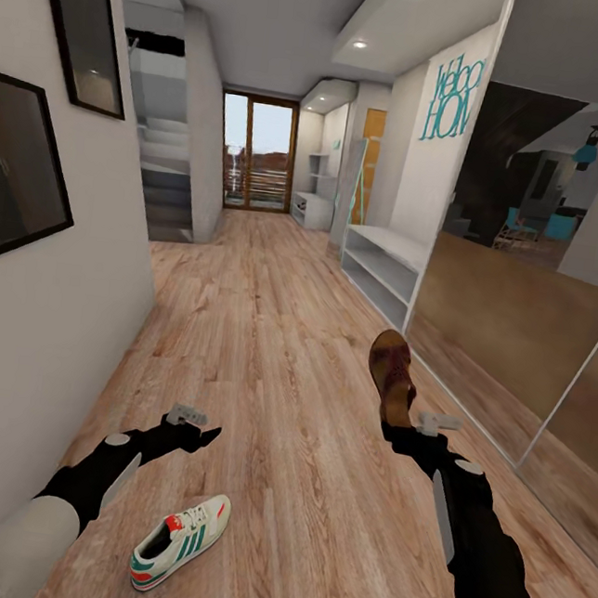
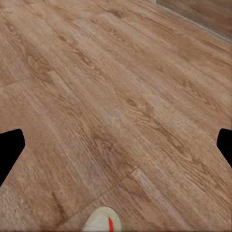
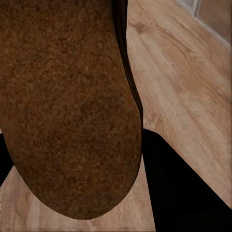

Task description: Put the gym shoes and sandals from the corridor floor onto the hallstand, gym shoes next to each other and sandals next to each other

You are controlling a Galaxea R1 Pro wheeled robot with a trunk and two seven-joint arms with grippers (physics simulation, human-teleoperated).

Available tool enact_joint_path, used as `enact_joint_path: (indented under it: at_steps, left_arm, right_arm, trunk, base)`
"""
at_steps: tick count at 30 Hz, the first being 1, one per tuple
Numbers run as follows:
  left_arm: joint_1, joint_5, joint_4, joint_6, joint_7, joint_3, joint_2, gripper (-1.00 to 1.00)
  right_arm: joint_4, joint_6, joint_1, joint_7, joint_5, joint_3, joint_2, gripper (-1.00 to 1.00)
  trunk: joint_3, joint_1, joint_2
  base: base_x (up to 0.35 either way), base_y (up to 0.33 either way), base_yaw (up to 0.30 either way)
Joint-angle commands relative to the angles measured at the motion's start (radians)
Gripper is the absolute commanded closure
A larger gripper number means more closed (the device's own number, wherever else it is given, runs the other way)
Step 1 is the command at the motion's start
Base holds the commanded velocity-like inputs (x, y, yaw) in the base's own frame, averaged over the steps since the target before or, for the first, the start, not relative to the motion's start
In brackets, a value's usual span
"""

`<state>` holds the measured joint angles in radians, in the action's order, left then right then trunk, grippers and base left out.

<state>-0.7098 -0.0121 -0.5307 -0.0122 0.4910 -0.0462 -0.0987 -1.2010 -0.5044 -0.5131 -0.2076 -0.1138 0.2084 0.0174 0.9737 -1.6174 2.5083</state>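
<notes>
The right gripper (image 1: 398, 427) clamps a flat brown leather sandal (image 1: 392, 371) upright; bare wood-plank floor (image 1: 276, 334) lies ahead. The left gripper (image 1: 203, 434) hangs spread, empty, above a white green-striped sneaker (image 1: 180, 541).

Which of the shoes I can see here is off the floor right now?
The brown sandal, clamped in the right hand and raised above the planks. The white gym shoe with green stripes lies on the corridor floor.

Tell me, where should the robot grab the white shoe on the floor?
Probably from above, with the left tool pinching the two long sides of the gym shoe around its middle. It lies flat on its sole on the corridor floor, opening up, and is narrowest across its width.
</notes>
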Motion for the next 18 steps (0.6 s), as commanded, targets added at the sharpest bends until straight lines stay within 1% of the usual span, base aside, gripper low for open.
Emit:
enact_joint_path:
  at_steps: [1, 2, 4, 7, 9, 10, 13, 18]
  left_arm:
    - [0.0, -0.001, 0.003, 0.001, 0.001, -0.003, -0.005, -1.0]
    - [0.0, -0.001, 0.004, 0.002, 0.001, -0.003, -0.011, -1.0]
    - [0.0, -0.001, 0.005, 0.002, 0.002, -0.003, -0.02, -1.0]
    - [0.0, -0.002, 0.006, 0.003, 0.006, -0.004, -0.03, -1.0]
    - [0.0, -0.002, 0.006, 0.003, 0.008, -0.004, -0.038, -1.0]
    - [0.0, -0.002, 0.008, 0.003, 0.009, -0.004, -0.047, -1.0]
    - [0.0, -0.003, 0.016, 0.003, 0.009, -0.004, -0.059, -1.0]
    - [0.0, -0.003, 0.031, 0.003, 0.009, -0.004, -0.068, -1.0]
  right_arm:
    - [-0.009, -0.058, -0.001, -0.007, -0.004, 0.01, 0.001, 1.0]
    - [-0.011, -0.085, -0.001, -0.007, -0.004, 0.012, 0.001, 1.0]
    - [-0.012, -0.112, -0.001, -0.007, -0.003, 0.014, 0.001, 1.0]
    - [-0.013, -0.131, -0.001, -0.007, -0.003, 0.014, 0.001, 1.0]
    - [-0.014, -0.137, -0.001, -0.007, -0.003, 0.014, 0.001, 1.0]
    - [-0.014, -0.138, -0.001, -0.007, -0.003, 0.014, 0.001, 1.0]
    - [-0.014, -0.139, -0.001, -0.007, -0.004, 0.014, 0.002, 1.0]
    - [-0.014, -0.14, -0.001, -0.007, -0.004, 0.013, 0.002, 1.0]
  trunk:
    - [0.006, 0.0, 0.001]
    - [0.011, -0.001, 0.001]
    - [0.021, -0.002, 0.002]
    - [0.038, -0.003, 0.002]
    - [0.049, -0.004, 0.003]
    - [0.054, -0.004, 0.003]
    - [0.07, -0.006, 0.004]
    - [0.098, -0.008, 0.005]
  base:
    - [0.0, 0.0, 0.0]
    - [0.0, 0.0, 0.0]
    - [0.0, 0.0, 0.0]
    - [0.0, 0.0, 0.0]
    - [0.0, 0.0, 0.0]
    - [0.0, 0.0, 0.0]
    - [0.0, 0.0, 0.0]
    - [0.0, 0.0, 0.0]
